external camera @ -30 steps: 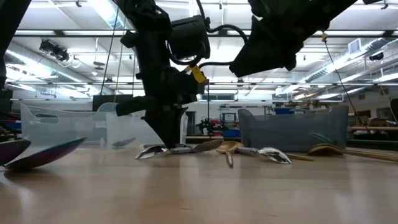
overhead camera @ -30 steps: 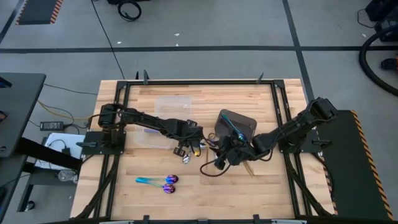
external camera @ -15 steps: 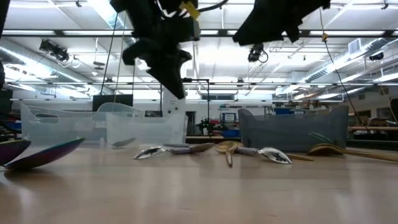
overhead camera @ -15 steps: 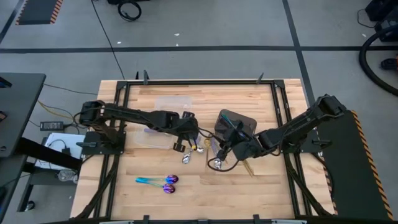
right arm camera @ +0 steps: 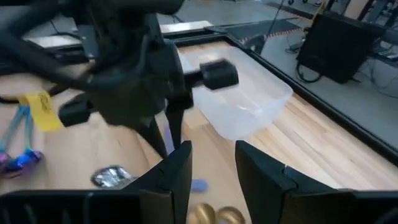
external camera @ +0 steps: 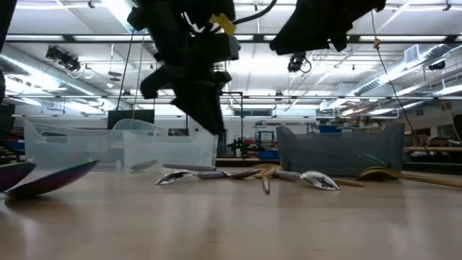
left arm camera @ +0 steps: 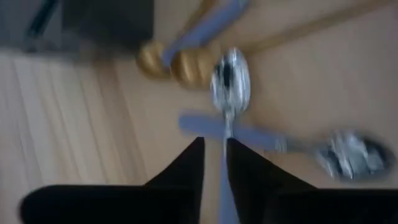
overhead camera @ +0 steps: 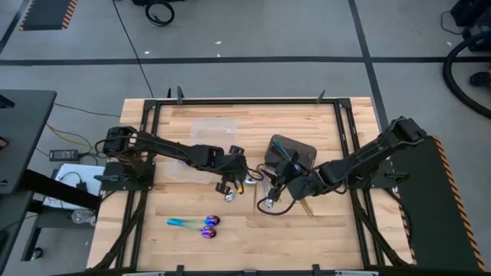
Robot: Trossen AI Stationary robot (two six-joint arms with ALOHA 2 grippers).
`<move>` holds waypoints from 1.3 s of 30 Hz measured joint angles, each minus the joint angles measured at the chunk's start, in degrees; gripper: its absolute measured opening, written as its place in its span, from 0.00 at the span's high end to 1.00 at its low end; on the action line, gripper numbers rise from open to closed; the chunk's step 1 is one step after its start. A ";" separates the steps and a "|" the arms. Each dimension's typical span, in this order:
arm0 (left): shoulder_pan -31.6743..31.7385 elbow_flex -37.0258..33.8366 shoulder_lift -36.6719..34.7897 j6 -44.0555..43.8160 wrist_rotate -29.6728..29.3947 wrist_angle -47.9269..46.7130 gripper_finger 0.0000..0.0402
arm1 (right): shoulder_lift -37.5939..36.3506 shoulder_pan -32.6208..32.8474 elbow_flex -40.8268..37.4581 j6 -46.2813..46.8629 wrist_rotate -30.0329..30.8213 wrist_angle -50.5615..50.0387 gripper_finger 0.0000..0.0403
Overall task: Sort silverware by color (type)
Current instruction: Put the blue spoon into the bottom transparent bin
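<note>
While your left gripper (left arm camera: 214,163) hovers over the spoon pile (overhead camera: 257,182) at the desk's middle, fingers slightly apart and holding nothing, line it up on the silver spoon's (left arm camera: 229,84) handle alone, clear of the gold spoons (left arm camera: 171,62) beside it. Keep the right gripper (right arm camera: 211,160), jaws apart and empty, waiting above the pile. Two blue-purple spoons (overhead camera: 201,225) lie near the front edge.
</note>
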 joint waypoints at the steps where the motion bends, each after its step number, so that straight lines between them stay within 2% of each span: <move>1: 0.18 -0.03 0.29 0.00 0.66 -0.65 0.76 | 0.69 0.00 0.02 0.22 -0.20 1.51 0.67; 4: 0.92 0.07 2.61 -1.27 3.61 0.83 0.69 | 1.73 0.00 -0.03 0.58 -1.42 2.21 0.67; 10: 2.54 -0.09 5.99 -4.61 4.02 -1.23 0.62 | 3.83 -0.39 0.08 0.99 -4.31 5.15 0.67; 17: 4.79 0.07 8.79 -4.33 5.77 -3.52 0.60 | 4.72 -0.39 0.05 1.99 -6.12 7.11 0.67; 21: 5.05 0.26 9.54 -3.37 6.07 -4.59 0.64 | 5.25 -0.39 0.05 2.37 -6.41 7.09 0.67; 27: 4.70 0.18 9.52 -2.50 5.81 -5.20 0.84 | 5.38 -0.39 0.06 2.59 -6.85 6.56 0.67; 34: 3.72 0.11 9.52 -3.27 5.12 -5.36 0.84 | 5.38 -0.44 0.06 2.01 -6.82 6.69 0.67; 39: 2.60 0.02 9.10 -3.34 2.44 -5.46 0.84 | 4.69 -0.44 0.04 -0.78 -4.95 6.17 0.67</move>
